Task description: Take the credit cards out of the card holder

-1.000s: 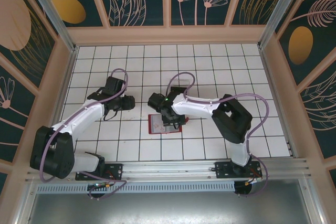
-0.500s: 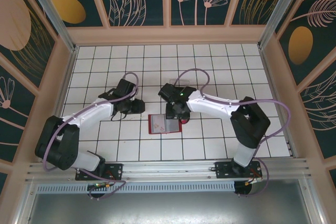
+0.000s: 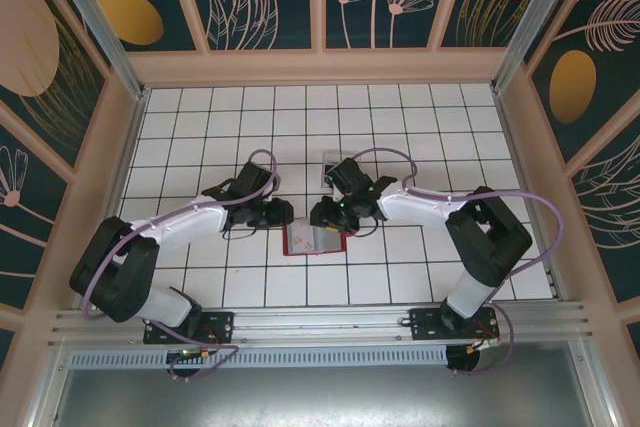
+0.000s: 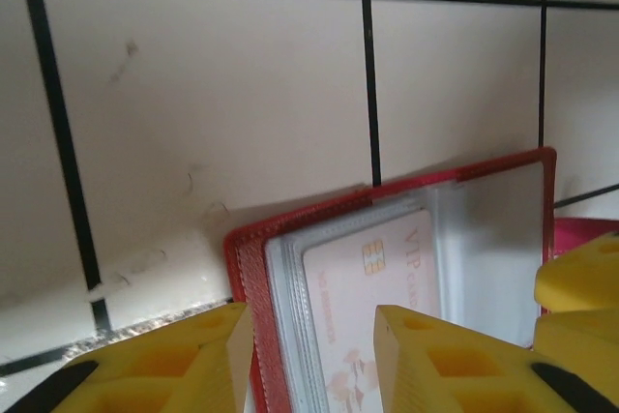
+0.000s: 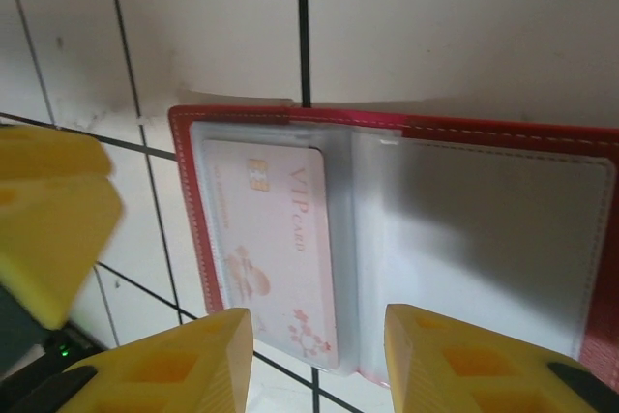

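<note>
Your left pincer [image 4: 311, 336], right pincer [image 5: 317, 331] both apart above open card holder [image 3: 315, 239]; sleeved credit card [image 5: 276, 249] may drag holder along.

The pale pink card [image 5: 273, 249] in the card holder [image 5: 484, 239] reads "VIP CARD".

card holder [image 5: 484, 126]: red leather-like cover, stitched edge
clear sleeves [image 5: 484, 229]: thin plastic, faintly cloudy sheen
credit card [image 5: 280, 239]: smooth pale plastic (gold metallic chip)
table [image 4: 213, 94]: white matt tiles, scuffed
left gripper fingers [image 4: 455, 355]: yellow matt plastic
</note>
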{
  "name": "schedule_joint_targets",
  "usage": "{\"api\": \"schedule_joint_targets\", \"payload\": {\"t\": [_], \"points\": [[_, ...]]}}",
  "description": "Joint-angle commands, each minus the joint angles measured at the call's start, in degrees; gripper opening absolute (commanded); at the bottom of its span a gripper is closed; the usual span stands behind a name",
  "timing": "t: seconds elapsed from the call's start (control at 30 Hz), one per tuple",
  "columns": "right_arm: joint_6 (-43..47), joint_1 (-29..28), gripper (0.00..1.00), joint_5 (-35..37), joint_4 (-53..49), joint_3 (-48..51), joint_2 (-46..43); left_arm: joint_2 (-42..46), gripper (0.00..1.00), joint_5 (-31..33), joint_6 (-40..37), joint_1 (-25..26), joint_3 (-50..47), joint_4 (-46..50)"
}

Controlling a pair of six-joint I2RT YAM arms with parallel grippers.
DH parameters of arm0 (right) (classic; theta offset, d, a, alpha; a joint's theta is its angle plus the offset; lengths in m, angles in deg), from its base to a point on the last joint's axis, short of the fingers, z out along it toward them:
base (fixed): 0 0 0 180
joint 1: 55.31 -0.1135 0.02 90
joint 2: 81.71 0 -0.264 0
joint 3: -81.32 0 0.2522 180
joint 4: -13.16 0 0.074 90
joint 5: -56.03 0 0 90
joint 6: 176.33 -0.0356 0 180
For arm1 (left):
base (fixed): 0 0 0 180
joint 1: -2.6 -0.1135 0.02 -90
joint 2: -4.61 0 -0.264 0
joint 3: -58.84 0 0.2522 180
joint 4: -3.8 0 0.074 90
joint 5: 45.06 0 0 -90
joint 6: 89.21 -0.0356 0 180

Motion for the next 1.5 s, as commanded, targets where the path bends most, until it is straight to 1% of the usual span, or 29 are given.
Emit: {"api": "schedule_joint_targets", "payload": {"t": [0.0, 0.23, 0.4, 0.73, 1.03, 1.1, 1.3, 1.37, 1.47], "points": [[-0.8, 0.6, 0.41, -4.5, 5.3, 0.8, -0.8, -1.1, 0.38, -1.2, 2.3, 1.0, -1.4, -1.4], [-1.1, 0.6, 0.40, -6.1, 7.2, 1.0, 1.4, -2.3, 0.37, -1.0, 2.1, 2.0, -2.5, -1.5], [-1.3, 0.5, 0.40, -6.9, 8.3, 1.2, 3.0, -3.4, 0.36, 0.4, 1.6, 2.1, -2.5, -0.7], [-0.9, -0.5, 0.40, -8.1, 8.6, -0.2, 6.5, -4.1, 0.36, 0.6, 1.2, 2.1, -2.7, -0.7], [-0.6, -1.3, 0.40, -7.4, 7.4, -1.7, 8.9, -4.2, 0.33, 0.7, 0.9, 2.1, -2.5, -0.7], [-0.4, -1.5, 0.40, -6.2, 6.4, -2.1, 8.6, -4.3, 0.33, 0.8, 0.8, 2.1, -2.4, -0.5], [0.9, -1.7, 0.40, 0.2, -0.1, -4.0, 7.2, -4.6, 0.32, 1.3, 0.6, 2.1, -2.2, -0.1], [0.9, -1.7, 0.40, 0.0, 0.0, -4.1, 6.6, -4.7, 0.32, 1.4, 0.6, 2.1, -2.1, 0.0], [0.3, -1.7, 0.40, -2.7, 2.8, -3.6, 6.0, -4.7, 0.32, 1.5, 0.4, 2.1, -1.9, 0.2]]}}
